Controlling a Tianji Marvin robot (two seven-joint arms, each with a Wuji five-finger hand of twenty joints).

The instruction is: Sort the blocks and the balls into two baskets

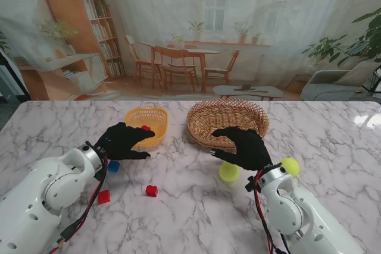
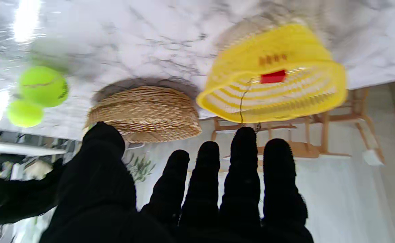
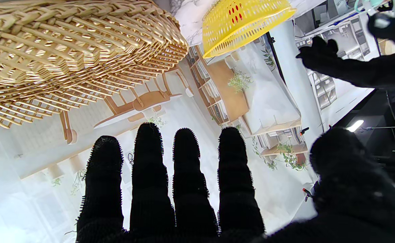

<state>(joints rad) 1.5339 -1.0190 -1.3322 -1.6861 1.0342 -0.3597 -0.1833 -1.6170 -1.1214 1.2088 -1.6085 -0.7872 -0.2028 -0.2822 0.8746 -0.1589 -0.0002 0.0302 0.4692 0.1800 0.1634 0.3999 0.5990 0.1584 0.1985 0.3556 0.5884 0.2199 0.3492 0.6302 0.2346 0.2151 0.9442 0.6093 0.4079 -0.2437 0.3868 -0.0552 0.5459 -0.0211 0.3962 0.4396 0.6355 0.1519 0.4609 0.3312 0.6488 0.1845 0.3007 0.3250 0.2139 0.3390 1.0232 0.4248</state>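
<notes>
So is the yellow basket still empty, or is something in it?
Not empty: the yellow basket holds a red block, seen inside it from both stand and left wrist.

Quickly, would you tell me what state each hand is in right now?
Left hand: open, fingers apart, holding nothing.
Right hand: open, fingers apart, holding nothing.

Bright, even light is washing over my marble table (image 1: 190, 206); glare is blooming on it near the tennis balls (image 2: 42, 86) in my left wrist view; the yellow basket (image 2: 278, 77) there is smearing with motion blur; my right wrist view is bowing at its edges.
</notes>
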